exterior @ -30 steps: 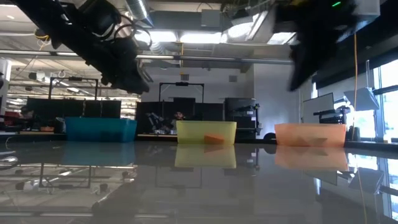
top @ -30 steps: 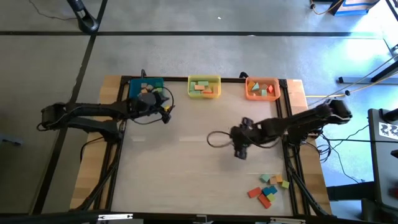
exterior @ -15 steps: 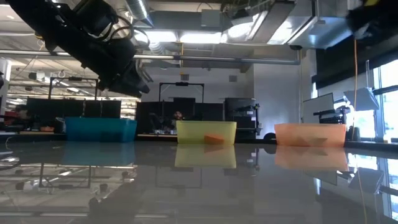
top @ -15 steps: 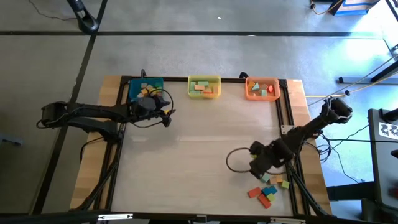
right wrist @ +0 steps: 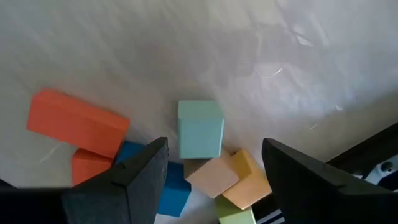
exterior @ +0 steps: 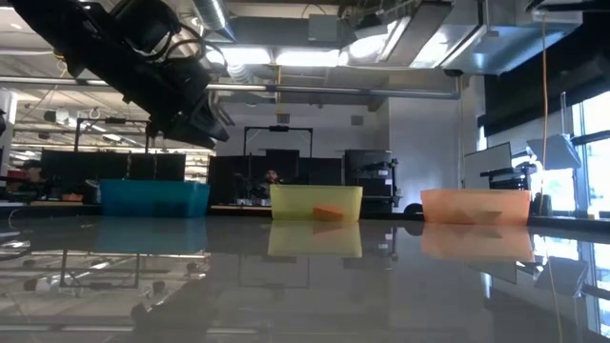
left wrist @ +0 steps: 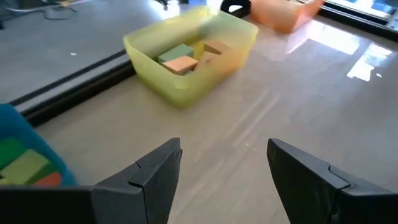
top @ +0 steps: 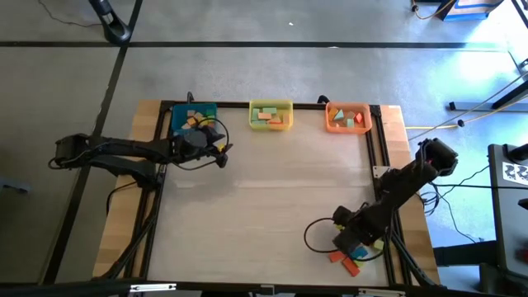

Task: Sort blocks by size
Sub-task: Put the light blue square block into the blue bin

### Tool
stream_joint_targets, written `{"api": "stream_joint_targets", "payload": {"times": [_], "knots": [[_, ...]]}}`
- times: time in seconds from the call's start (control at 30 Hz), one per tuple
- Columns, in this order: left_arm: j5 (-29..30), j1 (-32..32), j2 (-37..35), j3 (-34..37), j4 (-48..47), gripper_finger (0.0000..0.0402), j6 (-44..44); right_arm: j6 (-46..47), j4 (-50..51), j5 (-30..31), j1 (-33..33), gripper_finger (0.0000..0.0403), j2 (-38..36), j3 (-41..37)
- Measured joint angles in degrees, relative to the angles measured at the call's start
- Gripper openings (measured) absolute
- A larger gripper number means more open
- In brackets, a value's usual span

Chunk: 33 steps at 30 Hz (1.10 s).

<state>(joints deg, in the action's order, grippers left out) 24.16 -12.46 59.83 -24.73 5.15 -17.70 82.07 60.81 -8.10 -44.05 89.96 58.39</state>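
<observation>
Several loose blocks (top: 353,261) lie in a small pile near the table's near right corner. The right wrist view shows a teal cube (right wrist: 200,129), an orange brick (right wrist: 78,124), and tan (right wrist: 208,175), yellow (right wrist: 252,183), blue (right wrist: 169,190) and green (right wrist: 233,213) blocks, all resting on the tabletop and touching one another. My right gripper (top: 347,242) hovers open above this pile (right wrist: 214,152), touching nothing. My left gripper (top: 221,153) is open and empty (left wrist: 225,149), raised over the table beside the blue bin.
Three bins stand along the far edge, each with blocks inside: blue (top: 175,115), yellow (top: 271,103) and orange (top: 347,105). The yellow bin (left wrist: 155,46) is ahead of my left gripper. The right frame rail (top: 381,165) runs beside the pile.
My right gripper has gone from the table's middle toward the near right corner and now hangs over the loose blocks. The blocks have not moved. My left arm has kept still.
</observation>
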Motion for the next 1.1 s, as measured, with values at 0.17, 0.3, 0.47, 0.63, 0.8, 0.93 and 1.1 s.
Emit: {"api": "stream_joint_targets", "payload": {"times": [0.17,0.3,0.47,0.63,0.8,0.93,1.1], "knots": [[1.7,-1.0,0.0,0.0,0.2,0.0227,0.1,-0.7,-1.9,-0.5,-0.3,0.0259,1.2,0.0],[1.7,-1.2,0.0,0.0,0.1,0.0227,0.1,-1.2,-2.2,-0.1,-0.2,0.0259,2.0,0.0],[1.7,-1.4,0.0,0.0,0.4,0.0227,0.2,-0.3,-5.7,-3.2,-0.2,0.0259,2.1,-3.4],[1.6,-1.4,0.0,0.0,0.3,0.0227,0.6,-1.2,-11.4,-1.1,0.3,0.0259,2.1,-6.7],[1.6,-1.4,0.0,0.0,0.3,0.0227,0.6,-1.1,-11.6,-3.1,0.3,0.0246,2.1,-8.2],[1.6,-1.4,0.0,0.0,0.4,0.0227,0.7,-2.5,-11.9,-3.4,0.3,0.02,2.1,-9.1],[1.5,-1.4,0.0,0.0,1.9,0.0227,2.3,-6.4,-11.8,-3.0,1.2,0.0129,2.1,-9.4]]}}
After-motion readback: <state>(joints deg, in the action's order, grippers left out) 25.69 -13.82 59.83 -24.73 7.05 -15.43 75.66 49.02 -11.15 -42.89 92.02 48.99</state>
